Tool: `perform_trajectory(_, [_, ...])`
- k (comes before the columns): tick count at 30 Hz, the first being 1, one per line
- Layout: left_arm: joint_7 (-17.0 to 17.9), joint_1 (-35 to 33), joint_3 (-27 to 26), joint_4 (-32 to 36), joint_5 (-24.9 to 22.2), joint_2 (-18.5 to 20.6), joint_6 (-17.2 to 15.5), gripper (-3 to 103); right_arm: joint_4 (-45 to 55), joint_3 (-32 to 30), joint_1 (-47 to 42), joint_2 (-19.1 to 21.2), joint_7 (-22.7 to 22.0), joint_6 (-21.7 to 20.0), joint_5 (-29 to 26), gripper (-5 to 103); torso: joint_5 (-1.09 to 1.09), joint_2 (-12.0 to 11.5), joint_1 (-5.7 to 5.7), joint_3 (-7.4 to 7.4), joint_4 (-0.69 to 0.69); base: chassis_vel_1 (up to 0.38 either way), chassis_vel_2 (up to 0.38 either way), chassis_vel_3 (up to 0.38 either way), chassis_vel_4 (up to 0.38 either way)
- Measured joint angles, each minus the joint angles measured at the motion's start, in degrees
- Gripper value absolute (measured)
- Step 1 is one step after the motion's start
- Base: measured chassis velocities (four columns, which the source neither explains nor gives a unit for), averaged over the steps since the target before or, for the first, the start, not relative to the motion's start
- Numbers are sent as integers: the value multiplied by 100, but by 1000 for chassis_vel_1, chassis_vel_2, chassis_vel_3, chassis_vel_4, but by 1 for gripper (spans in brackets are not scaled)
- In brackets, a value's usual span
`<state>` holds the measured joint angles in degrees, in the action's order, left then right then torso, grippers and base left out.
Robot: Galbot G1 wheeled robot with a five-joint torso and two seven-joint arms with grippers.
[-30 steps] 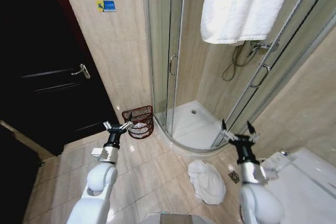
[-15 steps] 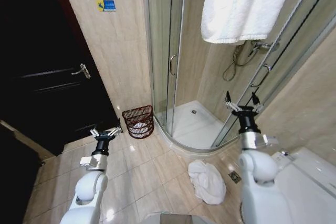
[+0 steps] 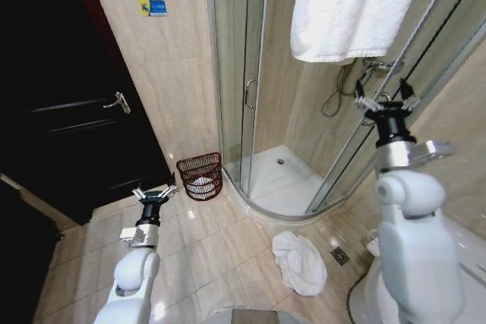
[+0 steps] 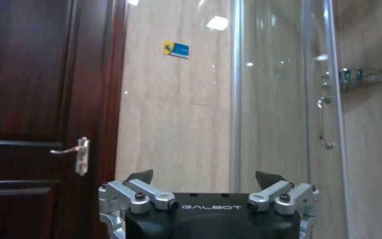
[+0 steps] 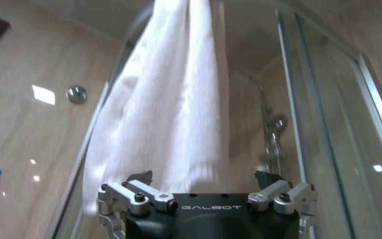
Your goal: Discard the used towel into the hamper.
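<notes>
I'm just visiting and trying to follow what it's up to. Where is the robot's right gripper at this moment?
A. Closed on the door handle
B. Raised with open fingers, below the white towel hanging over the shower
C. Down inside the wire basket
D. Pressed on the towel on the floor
B: the right gripper is held high, fingers spread and empty, just under the hanging towel, far from the hamper.

The word "GALBOT" stands in pale letters on the black body of the left gripper [image 4: 206, 185] and of the right gripper [image 5: 206, 185]; the small blue-and-yellow wall sticker [image 3: 153, 8] is unreadable
</notes>
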<state>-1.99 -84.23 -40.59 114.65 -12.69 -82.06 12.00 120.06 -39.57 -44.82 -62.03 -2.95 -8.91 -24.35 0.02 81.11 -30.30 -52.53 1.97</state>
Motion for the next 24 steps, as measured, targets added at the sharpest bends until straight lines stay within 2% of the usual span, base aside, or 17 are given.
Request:
perform_trajectory(5, [5, 6, 23, -34, 79, -64, 0, 100, -287, 275, 783, 322, 2, 82, -327, 100, -1, -3, 0, 1, 3, 0, 0, 0, 0])
perform_trajectory(7, [8, 25, -6, -33, 92, -75, 1, 100, -505, 482, 1386, 619, 21, 33, -583, 100, 0, -5, 1, 2, 3, 0, 0, 0, 0])
perform_trajectory(11, [9, 38, -77, -13, 77, -67, 1, 100, -748, 748, 2017, 893, 29, -3, -719, 100, -1, -5, 2, 3, 1, 0, 0, 0, 0])
perform_trajectory(15, [6, 13, -229, 13, -5, -13, 29, 100, -1140, 1424, 3240, 1229, -174, -239, -1012, 100, -3, -7, 3, 4, 1, 0, 0, 0, 0])
perform_trajectory(17, [5, 9, -247, 13, -7, -7, 44, 100, -1188, 1519, 3373, 1251, -208, -271, -1046, 100, -3, -8, 4, 4, 2, 0, 0, 0, 0])
perform_trajectory(21, [-11, -54, -410, -4, -47, 74, 165, 100, -1736, 2417, 4469, 1302, -562, -496, -1296, 100, -2, -9, 4, 5, 2, 0, 0, 0, 0])
perform_trajectory(24, [-13, -72, -464, -21, -85, 92, 212, 100, -1997, 2697, 4887, 1235, -679, -517, -1330, 100, -2, -9, 4, 5, 3, 0, 0, 0, 0])
